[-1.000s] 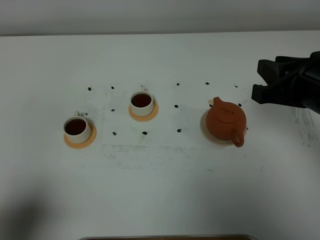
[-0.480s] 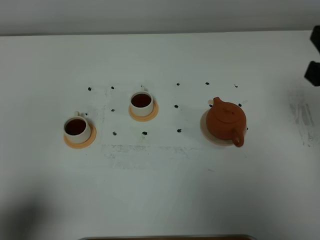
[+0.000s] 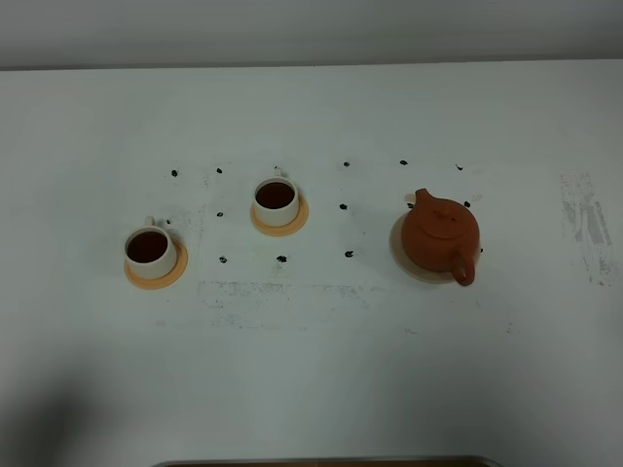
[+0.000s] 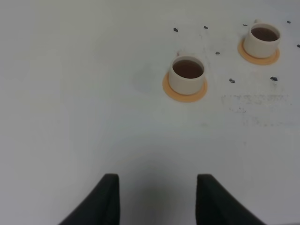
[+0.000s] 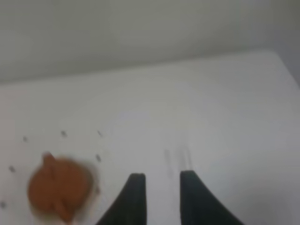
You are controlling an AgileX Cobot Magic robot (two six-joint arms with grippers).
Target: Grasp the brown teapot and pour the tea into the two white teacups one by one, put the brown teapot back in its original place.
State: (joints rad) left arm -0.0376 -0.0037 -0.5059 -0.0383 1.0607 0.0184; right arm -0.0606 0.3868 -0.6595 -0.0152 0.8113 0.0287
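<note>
- The teapot [image 3: 441, 238] is a squat, round body of matte terracotta clay with a low knobbed lid; it looks smooth and unglazed.
- It sits upright on the saucer [image 3: 399, 255], a flat pale beige-pink disc slightly wider than the pot, on the right part of the table [image 3: 311, 370].
- In the high view a short pointed stub sticks out of the pot at the far left and a thicker rounded lug at the near right, so its long axis runs diagonally from far left to near right. Which end is spout and which is handle I cannot tell.
- Two small white cups, straight-walled cylinders with tiny handles, stand on the left part of the table, well apart from the teapot; both hold dark brown tea.
- The left cup [image 3: 150, 252] rests on a round orange coaster [image 3: 156, 277], nearer the front edge; the second cup [image 3: 275, 201] sits on its own coaster [image 3: 280, 226], further back and to the right.
- The table is a matte white surface with small black dots and faint grey scuffs.
- The left gripper [image 4: 157, 199] hangs over bare table with its dark fingers spread and empty.
- The right gripper [image 5: 159, 197], seen in a blurred view, has its dark fingers a narrow gap apart with nothing between them; the teapot lies off to its side, untouched.
</note>
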